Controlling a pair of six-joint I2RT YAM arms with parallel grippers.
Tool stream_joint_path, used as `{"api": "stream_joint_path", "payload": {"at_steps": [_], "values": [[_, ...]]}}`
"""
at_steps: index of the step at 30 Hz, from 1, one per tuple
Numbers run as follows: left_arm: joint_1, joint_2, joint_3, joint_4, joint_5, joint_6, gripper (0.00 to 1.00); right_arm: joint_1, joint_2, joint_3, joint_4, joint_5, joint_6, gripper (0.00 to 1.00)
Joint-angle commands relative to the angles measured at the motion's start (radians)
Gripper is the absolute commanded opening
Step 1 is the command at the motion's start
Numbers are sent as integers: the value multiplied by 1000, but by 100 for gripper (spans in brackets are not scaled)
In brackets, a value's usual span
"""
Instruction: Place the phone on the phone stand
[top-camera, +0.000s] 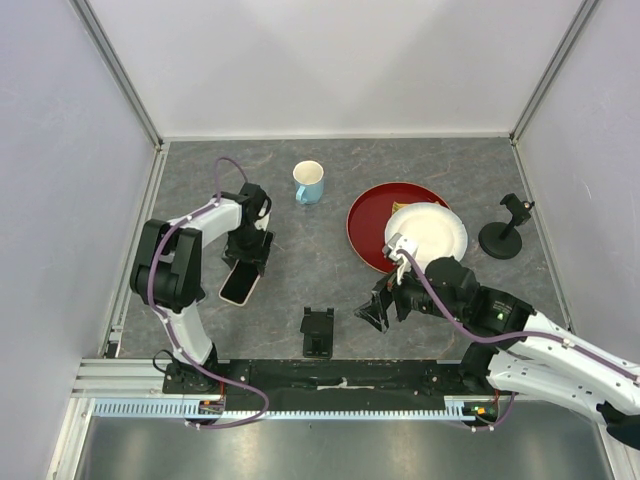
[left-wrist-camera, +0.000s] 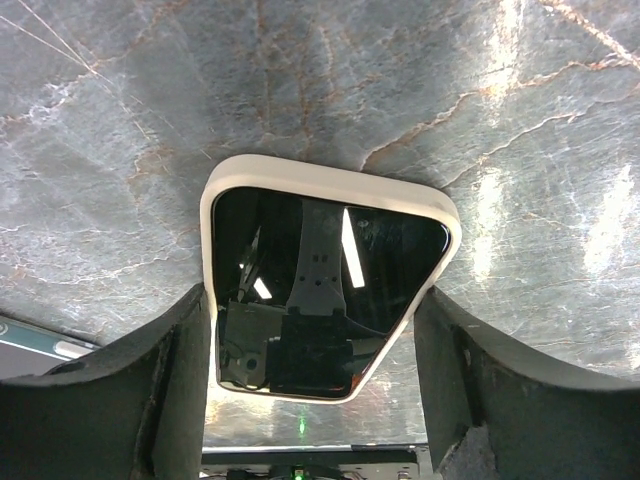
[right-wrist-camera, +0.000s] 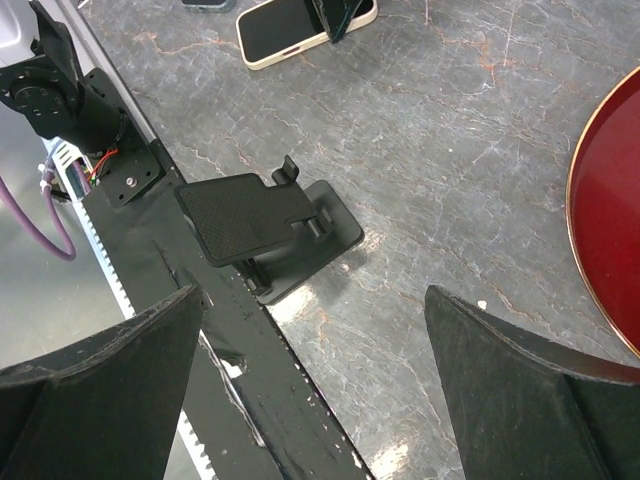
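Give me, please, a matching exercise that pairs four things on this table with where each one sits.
Things:
1 phone
2 phone stand
3 mug
4 white plate

Places:
A resting on the red plate
B between the fingers of the left gripper
C close to the near edge, in the middle
D far side, left of the red plate

Pairs: 1-B, 2-C, 3-D, 4-A.
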Motion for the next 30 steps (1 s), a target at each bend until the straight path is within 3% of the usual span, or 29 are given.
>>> {"api": "stream_joint_path", "payload": {"at_steps": [1, 9, 17, 25, 30], "values": [[-23, -14, -40, 105, 67, -23, 2, 3, 12, 3, 17, 29, 26, 98], [-37, -189, -77, 206, 191, -32, 2, 4, 55, -14, 46, 55, 128, 98], [-53, -304, -118, 298, 286, -65, 2, 0, 195, 56, 67, 282, 426, 98], [-113, -375, -137, 330, 299, -71, 2, -97, 359, 179, 126, 220, 535, 97], [-152, -413, -154, 352, 316, -72, 2, -175, 456, 205, 210, 166, 630, 84]]}}
